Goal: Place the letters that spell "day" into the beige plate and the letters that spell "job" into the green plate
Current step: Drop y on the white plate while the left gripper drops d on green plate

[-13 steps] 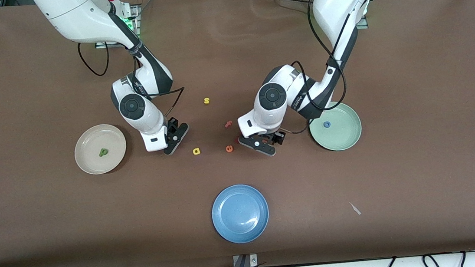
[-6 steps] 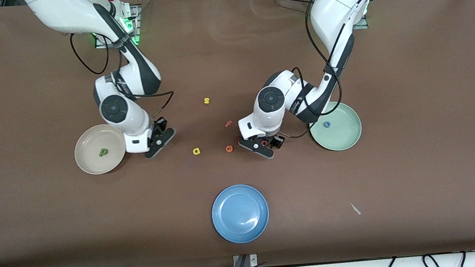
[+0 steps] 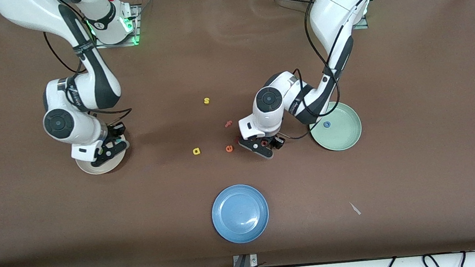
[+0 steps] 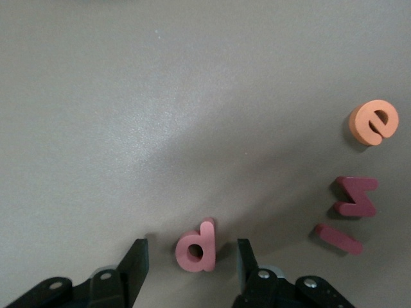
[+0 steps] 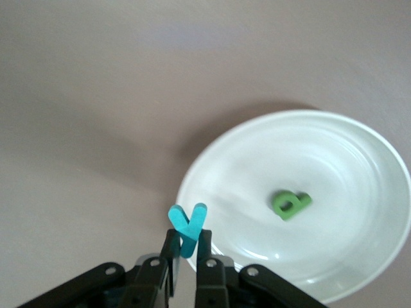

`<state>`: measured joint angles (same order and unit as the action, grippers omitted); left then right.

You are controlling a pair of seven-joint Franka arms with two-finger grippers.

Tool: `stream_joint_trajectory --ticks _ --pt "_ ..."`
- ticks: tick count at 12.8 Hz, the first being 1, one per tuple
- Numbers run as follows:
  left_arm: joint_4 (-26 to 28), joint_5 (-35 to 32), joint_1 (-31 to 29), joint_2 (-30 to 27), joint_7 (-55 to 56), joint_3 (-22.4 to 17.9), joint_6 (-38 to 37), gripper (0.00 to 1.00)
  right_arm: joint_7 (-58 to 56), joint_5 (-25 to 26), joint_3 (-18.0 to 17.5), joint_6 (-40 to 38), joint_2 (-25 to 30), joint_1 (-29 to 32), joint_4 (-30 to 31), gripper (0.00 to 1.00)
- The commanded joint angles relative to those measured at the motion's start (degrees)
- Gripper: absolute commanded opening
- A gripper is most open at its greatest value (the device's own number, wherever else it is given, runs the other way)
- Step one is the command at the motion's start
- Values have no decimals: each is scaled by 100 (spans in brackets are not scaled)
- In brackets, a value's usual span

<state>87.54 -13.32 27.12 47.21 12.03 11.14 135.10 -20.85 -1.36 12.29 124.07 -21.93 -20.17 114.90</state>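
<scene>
Brown tabletop (image 3: 230, 55) carries all items. Right gripper (image 5: 186, 251) is clamped on the teal foam letter y (image 5: 187, 226), over the rim of the round cream-beige plate (image 5: 359, 160); the dark green foam letter d (image 5: 290, 204) lies inside that plate, hidden by the arm in the front view. Left gripper (image 4: 187, 251) is low at the table, fingers (image 4: 136, 256) apart, astride the salmon-red foam letter d (image 4: 198, 246), not touching it. Nearby lie an orange foam e (image 4: 374, 122) and dark red pieces (image 4: 350, 208), hard to identify. A blue foam ring o (image 3: 327, 124) sits in the pale mint-green plate (image 3: 345, 140). The yellow foam letter a (image 3: 196, 151) lies between the arms.
</scene>
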Motion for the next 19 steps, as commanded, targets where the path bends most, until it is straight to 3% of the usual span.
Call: stream_joint_trajectory --ticks 1,2,3,4,5,7,9,12,17,19 --pt "8 -180 30 25 36 -33 70 53 -76 -102 124 -50 -39 117 67 5" --pt "0 -180 30 25 36 -33 70 46 -77 -145 124 -50 -83 223 67 32" --pt "-1 -180 30 25 36 -33 70 35 -77 -381 124 -67 -92 311 50 85" --pt "-1 -180 21 25 36 -33 70 24 -129 -609 124 -102 -92 312 -3 100" --pt "-1 -180 30 16 45 -33 70 14 -138 -664 98 -216 -83 294 -90 100" --pt "-1 -171 13 -27 245 -33 52 7 -86 -682 80 -532 -101 242 -318 100" --pt "0 -163 -23 -185 413 -24 -44 4 -68 -900 19 -533 -118 241 -381 100" --pt "8 -145 -84 -624 573 -24 -894 8 -50 -1787 -51 -542 -232 215 -582 100" --pt "26 -83 -435 -1213 529 -24 -2318 5 1038 -1789 -52 -542 -321 -215 -952 100" --pt "279 -83 -593 -1415 362 -15 -2479 4 1136 -1745 -52 -533 -399 -355 -1127 100"
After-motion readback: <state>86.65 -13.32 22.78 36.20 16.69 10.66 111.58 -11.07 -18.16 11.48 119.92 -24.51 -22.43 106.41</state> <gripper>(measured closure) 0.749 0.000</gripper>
